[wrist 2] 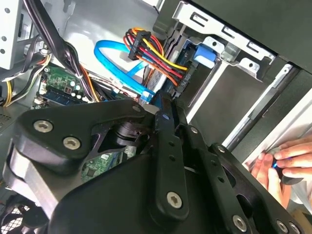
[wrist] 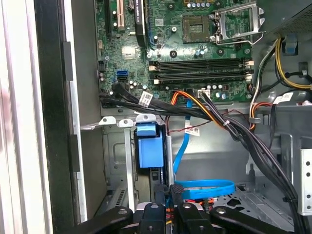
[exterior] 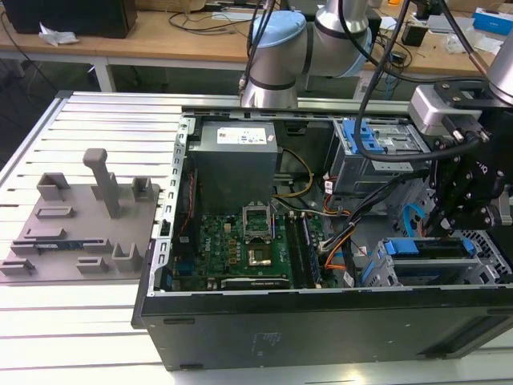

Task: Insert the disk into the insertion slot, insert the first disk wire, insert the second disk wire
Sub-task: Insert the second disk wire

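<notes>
Disk is seated in the slot. Its long axis runs along the bay, and its blue caddy end faces the motherboard.

Gripper hangs just above the disk's cable end, pointing down at it. In the second wrist view the gripper tip sits right at the loose end of the blue cable. The coloured wire bundle runs to the disk's rear, just beside the blue plug, and looks already plugged in.

The gripper is nearly closed. Its own body blocks the tip in both wrist views, so I can't say whether it's pinching the blue plug.

Also hidden: the disk's sockets and the plug face. The blue cable loops beside the disk. A person's hand shows outside the case, well away from the disk.
</notes>
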Tool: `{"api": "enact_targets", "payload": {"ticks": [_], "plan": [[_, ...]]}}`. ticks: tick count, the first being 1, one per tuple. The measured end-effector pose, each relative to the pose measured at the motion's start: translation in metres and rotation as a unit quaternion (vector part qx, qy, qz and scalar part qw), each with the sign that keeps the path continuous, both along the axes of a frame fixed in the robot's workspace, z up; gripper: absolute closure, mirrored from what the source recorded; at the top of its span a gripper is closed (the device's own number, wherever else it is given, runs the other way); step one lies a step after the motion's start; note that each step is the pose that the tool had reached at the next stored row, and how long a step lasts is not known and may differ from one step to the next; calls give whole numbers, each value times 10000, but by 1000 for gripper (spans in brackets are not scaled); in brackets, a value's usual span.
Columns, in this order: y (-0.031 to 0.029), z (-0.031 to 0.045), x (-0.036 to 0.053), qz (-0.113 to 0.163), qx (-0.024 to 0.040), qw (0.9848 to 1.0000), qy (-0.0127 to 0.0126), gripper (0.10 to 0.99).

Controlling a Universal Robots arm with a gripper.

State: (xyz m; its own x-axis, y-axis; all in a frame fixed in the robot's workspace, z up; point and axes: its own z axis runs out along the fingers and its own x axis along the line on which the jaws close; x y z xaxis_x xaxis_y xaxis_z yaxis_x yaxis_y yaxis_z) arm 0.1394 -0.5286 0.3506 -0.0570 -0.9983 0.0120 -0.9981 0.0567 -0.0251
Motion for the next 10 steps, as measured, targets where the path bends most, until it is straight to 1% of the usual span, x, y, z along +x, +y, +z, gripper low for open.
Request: {"api": "enact_targets", "payload": {"ticks": [10], "plan": [[-21, -10, 21, 0, 4, 10000, 0, 925]]}}
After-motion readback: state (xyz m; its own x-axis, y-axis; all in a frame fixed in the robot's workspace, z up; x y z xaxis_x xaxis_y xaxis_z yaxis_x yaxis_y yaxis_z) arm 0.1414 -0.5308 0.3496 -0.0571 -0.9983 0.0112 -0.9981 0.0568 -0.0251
